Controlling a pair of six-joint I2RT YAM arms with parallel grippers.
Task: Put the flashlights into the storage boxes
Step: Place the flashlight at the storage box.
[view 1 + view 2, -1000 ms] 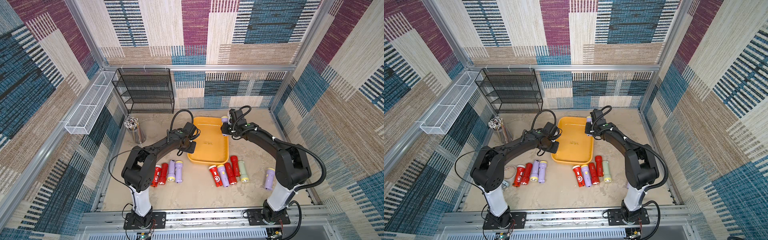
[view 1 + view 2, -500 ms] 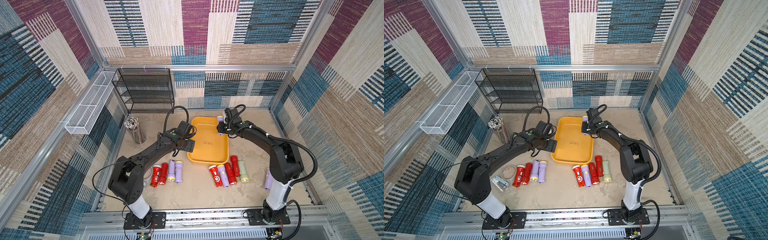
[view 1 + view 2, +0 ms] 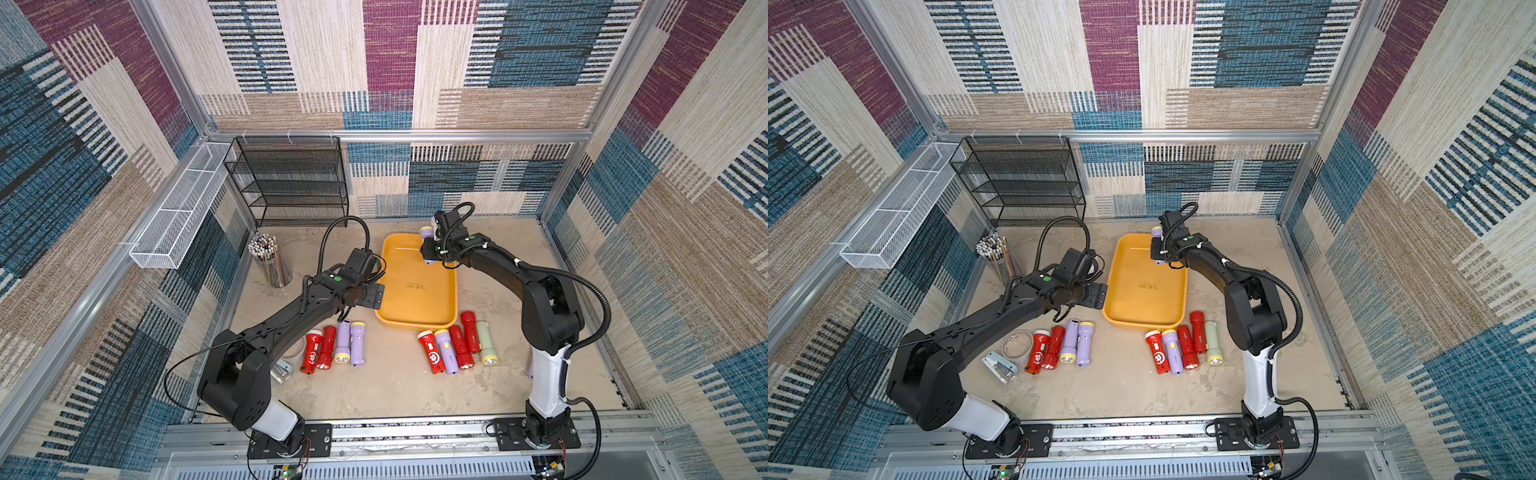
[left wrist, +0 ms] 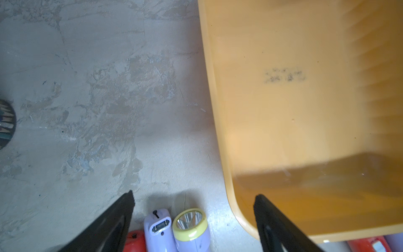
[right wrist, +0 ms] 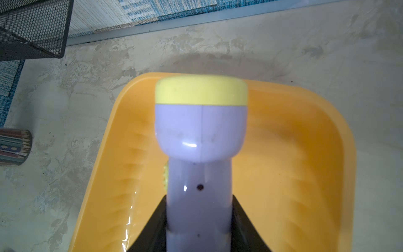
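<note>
**Storage tray**: shallow, yellow-orange, with rounded corners. It sits at the centre of the frame in both top views, on the table. Its floor is bare and no flashlight lies in it yet.

**Lilac flashlight**: yellow head. The right claw is clamped on its handle. It is held over the tray's upper-right corner in both top views, head toward the upper edge of the frame. Whether it touches the tray floor cannot be told.

**Left claw**: fingers apart, nothing between them. It hangs centre-left of the frame, just beside the tray's left rim.

**Row of four flashlights**: two red and two lilac, lying on the table at lower centre-left, below the left claw.

**Row of five flashlights**: three red, one lilac and one pale green, at lower centre-right, just below the tray's lower rim.

**Handling note (judgement):** the step in hand is setting the held flashlight into the tray.
- Lower it until the body lies flat on the floor, close against the upper wall.
- Part the fingers only then, so it does not roll or bounce out over the shallow rim.
- Fill from that end, bodies side by side, to leave room for the rest.

**Markings:**
- A smudged mark on the tray floor is not legible.
- A white emblem on some red bodies is too small to read.
- No brand can be made out.
</note>
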